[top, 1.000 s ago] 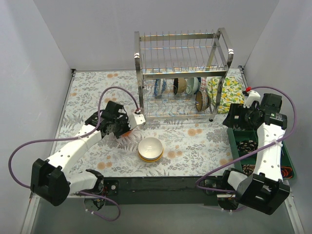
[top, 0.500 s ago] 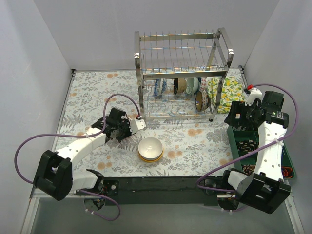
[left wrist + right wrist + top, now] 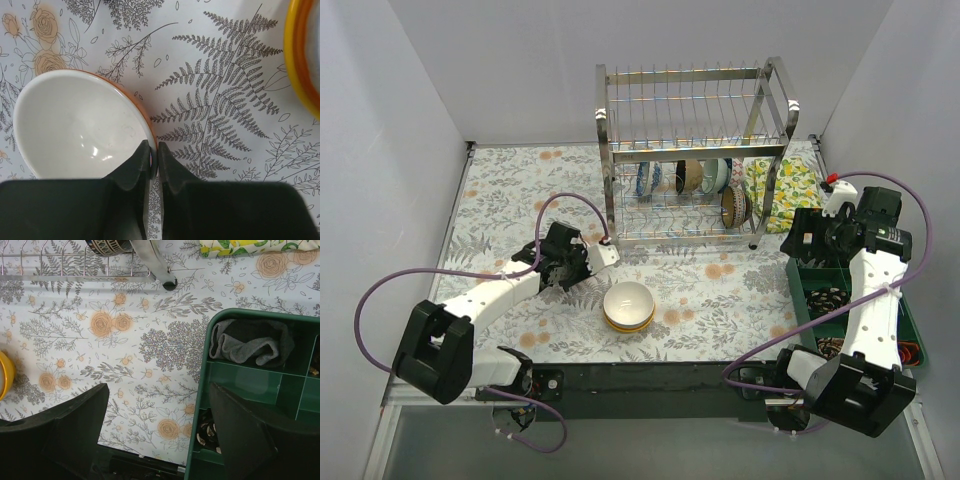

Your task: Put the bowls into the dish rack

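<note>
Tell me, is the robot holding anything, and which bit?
The left gripper pinches the orange bowl by its rim, one finger inside, one outside. The right gripper is open, holding nothing.

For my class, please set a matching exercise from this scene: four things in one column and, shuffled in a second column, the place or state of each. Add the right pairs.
Column one
1. orange bowl
2. yellow bowl
3. grey cloth
4. right gripper

Column two
a. lies in a compartment of the green tray
b. rim pinched by the left gripper
c. open, holding nothing
d. stands free on the table, in front of the dish rack

Pairs: 1-b, 2-d, 3-a, 4-c
</note>
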